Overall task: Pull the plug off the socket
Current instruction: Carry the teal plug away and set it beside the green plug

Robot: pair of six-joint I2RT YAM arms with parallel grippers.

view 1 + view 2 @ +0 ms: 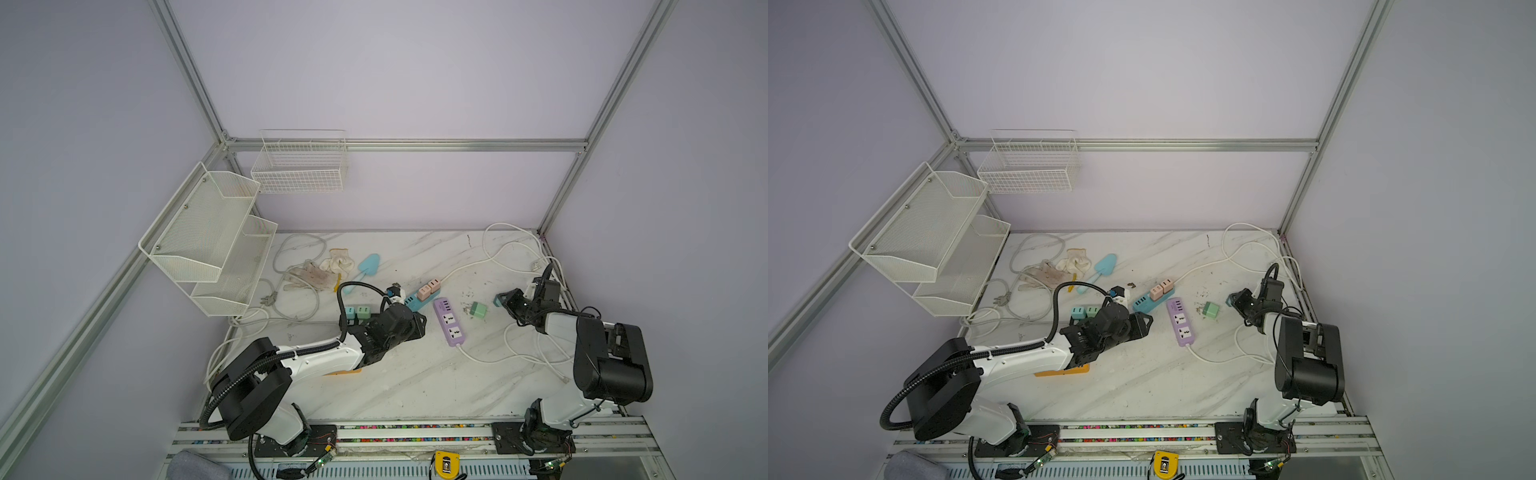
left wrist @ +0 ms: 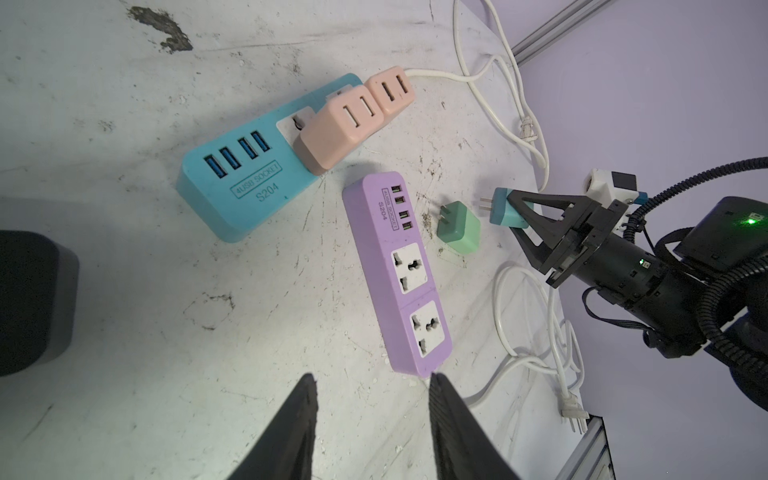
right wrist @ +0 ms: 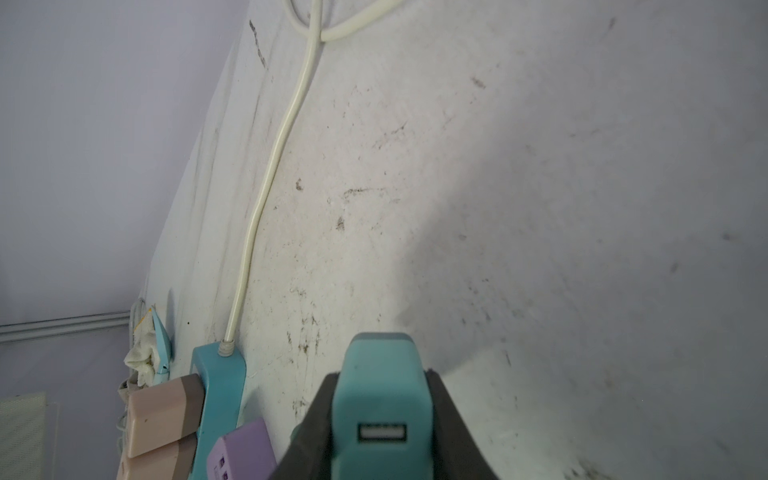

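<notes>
**Teal plug clear of socket, held by right gripper**

The right gripper [image 2: 515, 210] is clamped on the teal plug [image 2: 500, 204], one finger on each side of its body. The plug is out of the purple power strip [image 2: 399, 270] and held above the table [image 1: 415, 374] near its right edge. Its bare prongs point toward the middle of the surface. Both large sockets of the purple strip are uncovered.

A green plug [image 2: 459, 228] lies on the surface between the purple strip and the held plug, touching neither.

The left gripper [image 2: 371, 376] is over the middle of the surface. Its jaws are parted and grasp nothing, and its fingertips are near the cord end of the purple strip.

The blue power strip [image 2: 245, 178], just beside the purple one toward the back edge, carries two pink plugs [image 2: 338, 133].
</notes>
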